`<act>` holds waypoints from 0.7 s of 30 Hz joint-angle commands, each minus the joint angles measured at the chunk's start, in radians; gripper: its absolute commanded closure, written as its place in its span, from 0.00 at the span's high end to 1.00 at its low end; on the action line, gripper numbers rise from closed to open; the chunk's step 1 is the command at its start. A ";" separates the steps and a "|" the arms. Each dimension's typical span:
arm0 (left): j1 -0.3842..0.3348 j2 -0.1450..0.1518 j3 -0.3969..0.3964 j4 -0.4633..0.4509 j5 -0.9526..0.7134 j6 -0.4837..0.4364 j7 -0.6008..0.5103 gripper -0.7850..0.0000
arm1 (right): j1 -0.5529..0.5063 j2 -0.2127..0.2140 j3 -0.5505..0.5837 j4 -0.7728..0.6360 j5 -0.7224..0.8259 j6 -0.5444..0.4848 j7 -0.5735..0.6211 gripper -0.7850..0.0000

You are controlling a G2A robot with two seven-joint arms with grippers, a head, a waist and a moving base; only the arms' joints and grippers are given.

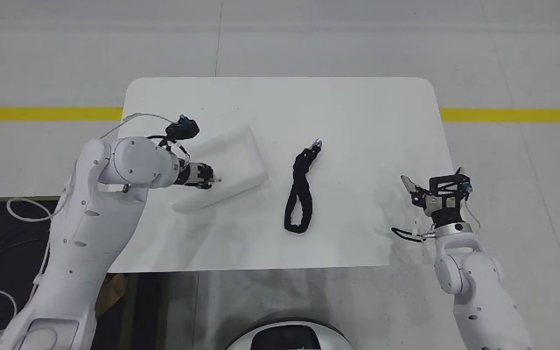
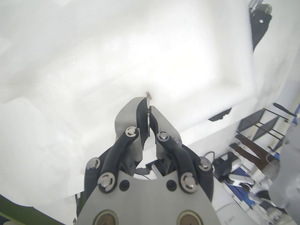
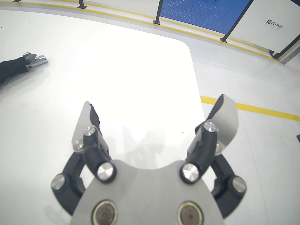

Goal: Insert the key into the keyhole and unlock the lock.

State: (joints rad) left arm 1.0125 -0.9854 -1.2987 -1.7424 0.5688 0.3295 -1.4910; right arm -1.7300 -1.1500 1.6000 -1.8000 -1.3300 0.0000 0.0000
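A black fabric-covered chain lock lies in a loop at the middle of the white table, its silver lock head at the far end. The lock head also shows in the right wrist view, and again in the left wrist view. My left gripper is shut on a small metal key, held edge-on over a white foam block; in the top view that gripper sits at the table's left, by the foam block. My right gripper stands open and empty near the table's right front corner.
The white table has rounded corners, and its right edge lies just beside the right gripper. A yellow floor line runs behind the table. Bare table surface lies between the lock and the right gripper.
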 commanded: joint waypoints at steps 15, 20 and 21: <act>-0.018 0.065 0.046 0.051 -0.059 -0.035 -0.035 0.00 | 0.000 0.000 0.000 0.000 0.000 0.000 0.000 1.00; -0.018 0.065 0.046 0.051 -0.059 -0.035 -0.035 0.00 | 0.000 0.000 0.000 0.000 0.000 0.000 0.000 1.00; -0.039 0.068 0.036 0.049 -0.067 -0.010 -0.011 0.00 | 0.000 0.000 0.000 0.000 0.000 0.000 0.000 1.00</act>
State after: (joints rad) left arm 0.9946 -0.9200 -1.2529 -1.6913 0.5101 0.2949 -1.5263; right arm -1.7300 -1.1500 1.6000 -1.8000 -1.3300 0.0000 0.0000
